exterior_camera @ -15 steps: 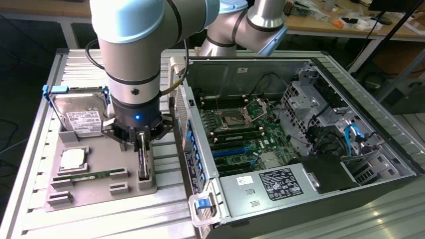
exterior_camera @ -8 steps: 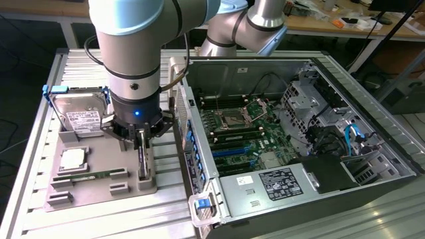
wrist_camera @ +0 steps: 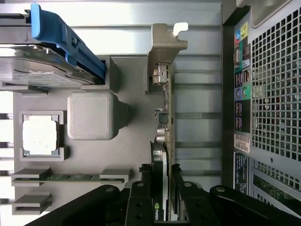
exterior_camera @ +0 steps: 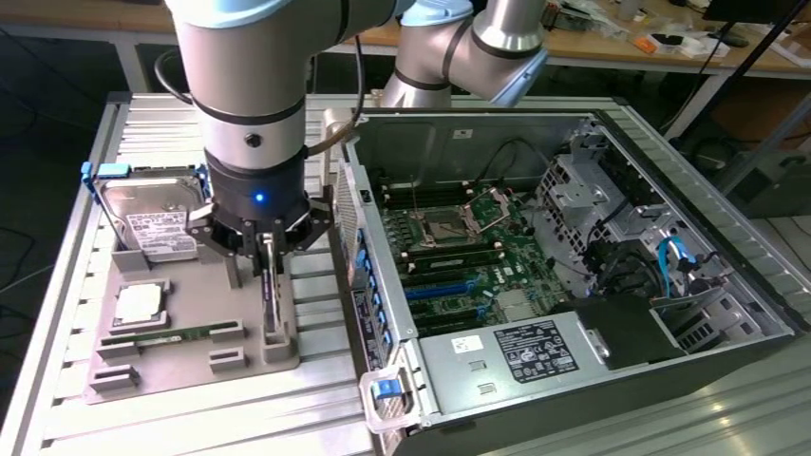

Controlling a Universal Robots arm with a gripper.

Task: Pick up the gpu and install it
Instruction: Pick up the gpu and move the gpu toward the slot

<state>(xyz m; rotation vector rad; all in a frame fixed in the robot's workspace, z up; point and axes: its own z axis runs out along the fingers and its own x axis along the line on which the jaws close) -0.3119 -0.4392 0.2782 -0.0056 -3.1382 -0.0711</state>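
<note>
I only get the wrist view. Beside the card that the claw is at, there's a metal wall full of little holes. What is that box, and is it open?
Observer: It is a computer case lying on its side with the panel off, so the motherboard faces up.
Operator: Where's the card compared with it?
Observer: The gpu stands on edge in a gray tray just outside the case, on the exterior view's left, with the gripper down over it.
Operator: Is another card already plugged in?
Observer: No card stands in the blue slots on the board.
</note>
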